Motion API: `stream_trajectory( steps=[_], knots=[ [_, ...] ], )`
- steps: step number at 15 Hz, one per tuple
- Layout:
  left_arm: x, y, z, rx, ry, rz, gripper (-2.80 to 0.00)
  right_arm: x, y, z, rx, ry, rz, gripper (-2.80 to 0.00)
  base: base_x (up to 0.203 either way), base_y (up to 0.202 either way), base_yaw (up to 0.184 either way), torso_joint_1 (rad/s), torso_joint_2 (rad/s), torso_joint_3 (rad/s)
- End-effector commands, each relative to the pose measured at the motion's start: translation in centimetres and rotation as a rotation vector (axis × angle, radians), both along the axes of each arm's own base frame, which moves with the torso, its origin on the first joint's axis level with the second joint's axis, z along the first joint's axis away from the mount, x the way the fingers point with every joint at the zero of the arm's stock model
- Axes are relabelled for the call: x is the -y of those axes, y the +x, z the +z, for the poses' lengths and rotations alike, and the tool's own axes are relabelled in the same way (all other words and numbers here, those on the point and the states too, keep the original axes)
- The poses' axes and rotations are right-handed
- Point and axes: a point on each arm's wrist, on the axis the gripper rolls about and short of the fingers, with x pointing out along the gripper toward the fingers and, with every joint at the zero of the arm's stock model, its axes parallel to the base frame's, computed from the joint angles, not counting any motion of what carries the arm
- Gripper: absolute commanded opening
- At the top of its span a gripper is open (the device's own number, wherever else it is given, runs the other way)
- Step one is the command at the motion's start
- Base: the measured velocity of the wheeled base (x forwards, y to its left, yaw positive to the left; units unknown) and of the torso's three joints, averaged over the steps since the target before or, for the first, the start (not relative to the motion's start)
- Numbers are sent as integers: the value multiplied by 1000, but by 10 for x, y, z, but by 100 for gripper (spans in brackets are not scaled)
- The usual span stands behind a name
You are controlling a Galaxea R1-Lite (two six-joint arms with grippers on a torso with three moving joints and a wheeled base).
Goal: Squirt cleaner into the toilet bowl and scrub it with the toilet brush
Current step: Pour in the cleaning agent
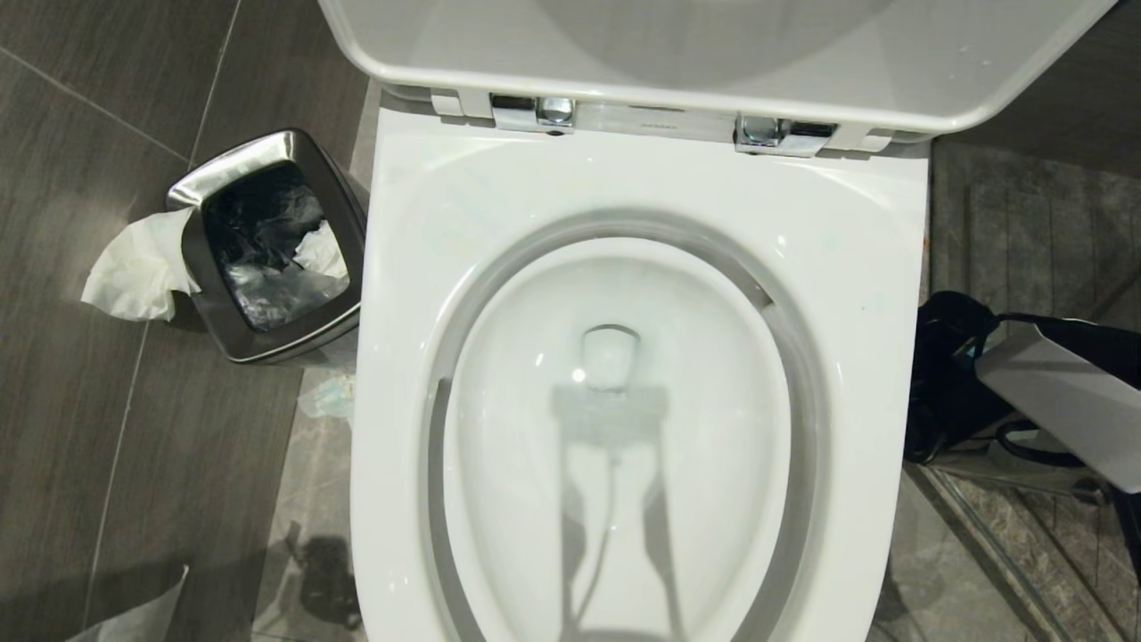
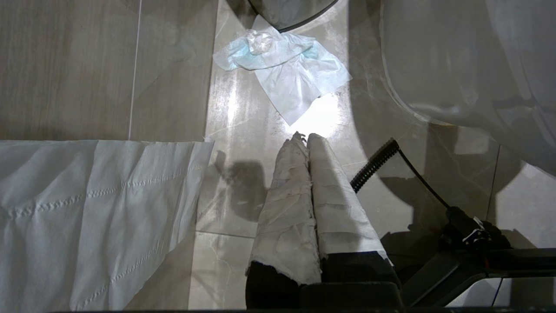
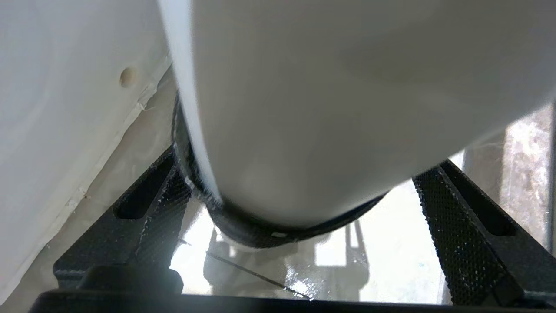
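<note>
Toilet bowl (image 1: 642, 428) sits dead centre below you, lid up. Your left hand (image 2: 304, 138) hangs pinched together over the floor; your right hand (image 3: 299, 208) gapes wide around a white rounded object (image 3: 347, 108).

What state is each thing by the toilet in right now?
Toilet lid: raised.
Toilet bowl: uncovered, no brush in it.
Waste bin: open top, dark liner, tissue draped over its rim.
Left pincer: shut, wrapped in white, above the floor.
Right pincer: jaws wide, a white object between them.
</note>
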Motion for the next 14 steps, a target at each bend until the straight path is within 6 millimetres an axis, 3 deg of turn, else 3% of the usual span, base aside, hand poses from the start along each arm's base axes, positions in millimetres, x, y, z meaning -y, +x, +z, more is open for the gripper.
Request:
stream_trajectory(
  steps=[1, 14],
  knots=[
    [0, 0, 0, -2, 0, 0, -280, 0, 0, -1, 5, -2, 0, 0, 0, 0, 0, 0, 0, 0],
    [0, 0, 0, -2, 0, 0, -280, 2, 1, 2, 17, -6, 6, 0, 0, 0, 0, 0, 0, 0]
  ],
)
